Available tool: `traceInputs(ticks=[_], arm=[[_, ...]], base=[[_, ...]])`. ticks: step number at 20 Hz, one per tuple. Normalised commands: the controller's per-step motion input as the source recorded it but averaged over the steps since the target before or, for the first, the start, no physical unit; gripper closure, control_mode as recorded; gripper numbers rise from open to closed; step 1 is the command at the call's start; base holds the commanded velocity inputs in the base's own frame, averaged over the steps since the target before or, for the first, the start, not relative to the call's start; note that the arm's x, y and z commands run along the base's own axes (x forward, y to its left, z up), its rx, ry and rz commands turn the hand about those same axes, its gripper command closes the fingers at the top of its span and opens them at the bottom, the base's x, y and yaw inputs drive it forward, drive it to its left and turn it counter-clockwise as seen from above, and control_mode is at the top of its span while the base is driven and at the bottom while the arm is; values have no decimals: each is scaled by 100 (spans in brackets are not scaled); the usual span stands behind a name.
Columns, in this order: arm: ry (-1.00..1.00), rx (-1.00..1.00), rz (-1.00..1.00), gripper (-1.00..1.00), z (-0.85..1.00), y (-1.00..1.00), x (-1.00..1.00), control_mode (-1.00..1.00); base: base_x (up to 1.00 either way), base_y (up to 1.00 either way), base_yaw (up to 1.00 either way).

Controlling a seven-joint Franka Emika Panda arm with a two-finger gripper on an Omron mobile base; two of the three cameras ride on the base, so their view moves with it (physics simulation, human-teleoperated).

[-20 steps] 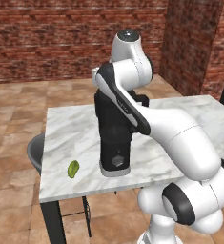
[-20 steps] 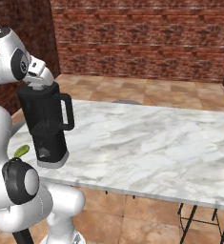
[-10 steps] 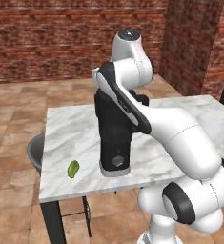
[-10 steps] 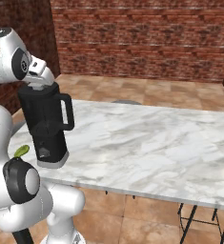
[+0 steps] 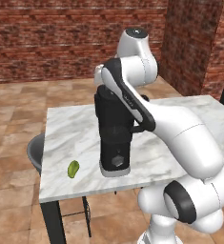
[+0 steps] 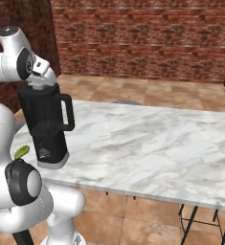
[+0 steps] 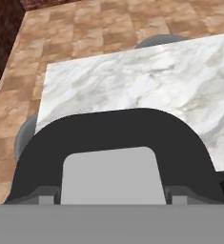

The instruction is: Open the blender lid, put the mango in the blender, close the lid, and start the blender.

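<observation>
Well off to my left and far below me, the mango lies on the marble table, near its front edge and apart from the blender's base. I judge it light, smooth and a little soft, so it will want a gentle pinch across its narrow middle.

Directly beneath me stands the blender, tall and top-heavy by the look of it, its loop handle on my right. Its blender lid sits flat on the jar right under my hand, black and rounded, with the light grey cap raised in its centre. The lid looks rigid, light and slick; that cap is the natural place to take hold, one finger on each side.

My gripper is down at the cap, and my fingertips stand just outside its two edges. The jaws are partly open, about cap-width; whether the pads already press on it I cannot tell. Nothing is lifted yet.
</observation>
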Motion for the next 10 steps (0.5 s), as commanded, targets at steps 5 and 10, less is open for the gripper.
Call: traceInputs(ticks=[5, 10], arm=[[-8, 7, 0, 100, 41, 0, -2, -100], [-21, 1, 0, 100, 97, -3, -13, -100]], base=[[0, 0, 0], [0, 0, 0]])
